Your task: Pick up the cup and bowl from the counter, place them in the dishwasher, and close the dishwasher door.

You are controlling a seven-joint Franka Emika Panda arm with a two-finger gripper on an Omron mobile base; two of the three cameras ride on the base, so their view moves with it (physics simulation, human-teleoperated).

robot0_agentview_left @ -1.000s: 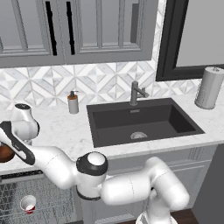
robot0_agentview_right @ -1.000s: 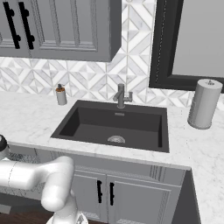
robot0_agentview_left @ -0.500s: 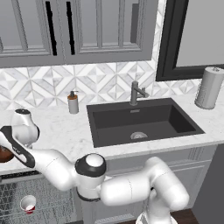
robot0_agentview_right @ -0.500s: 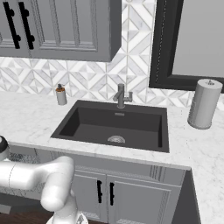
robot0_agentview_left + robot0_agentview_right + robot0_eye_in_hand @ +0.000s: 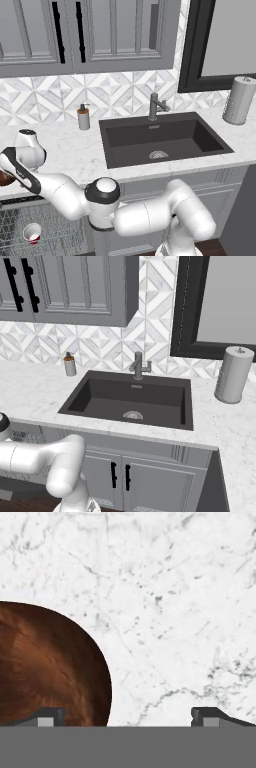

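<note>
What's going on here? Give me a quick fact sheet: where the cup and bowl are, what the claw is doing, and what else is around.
cup: in the dishwasher rack, white inside showing
bowl: on the counter, at its left end
gripper: open above the counter, one finger over the bowl's rim, the other over bare marble
sink: dark, set in the counter
soap dispenser: left of the sink

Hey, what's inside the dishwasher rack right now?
The red cup sits in the grey wire rack of the dishwasher, white inside facing the camera. Much of the rack is in plain view, with no other dish showing there; the picture's edge cuts off the rest.
</note>
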